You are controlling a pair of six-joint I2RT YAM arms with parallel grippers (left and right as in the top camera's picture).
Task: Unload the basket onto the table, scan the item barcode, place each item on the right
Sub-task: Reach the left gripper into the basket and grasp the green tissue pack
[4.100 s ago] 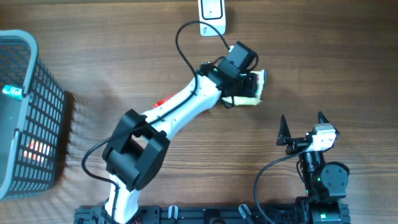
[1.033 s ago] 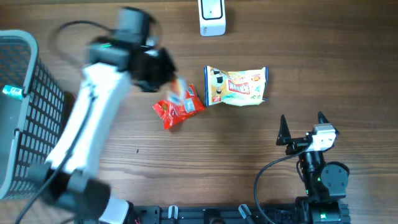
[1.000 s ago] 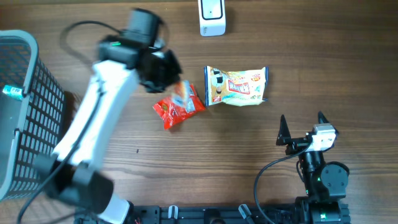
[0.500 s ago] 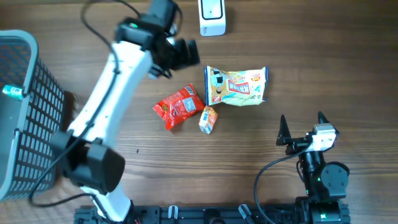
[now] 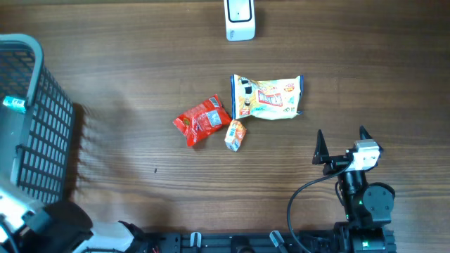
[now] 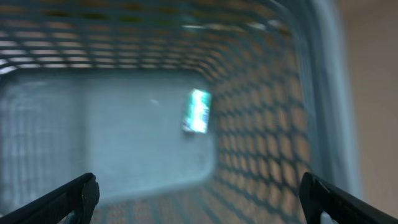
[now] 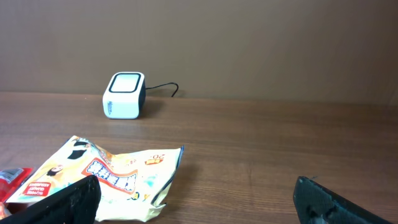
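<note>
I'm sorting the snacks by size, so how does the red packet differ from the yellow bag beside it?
The yellow bag is clearly larger than the red packet. The bag is pale yellow with a blue edge and printed pictures; the packet is mostly red. The bag lies square to the edges of the table, while the packet lies tilted. Both are crinkly pouches lying flat on the table.

Your right gripper [image 7: 196,200] stood wide open, holding nothing. A white scanner [image 7: 124,95] sat near the bench's [image 7: 280,143] far edge. A yellow packet [image 7: 118,177] lay nearer, left.
</note>
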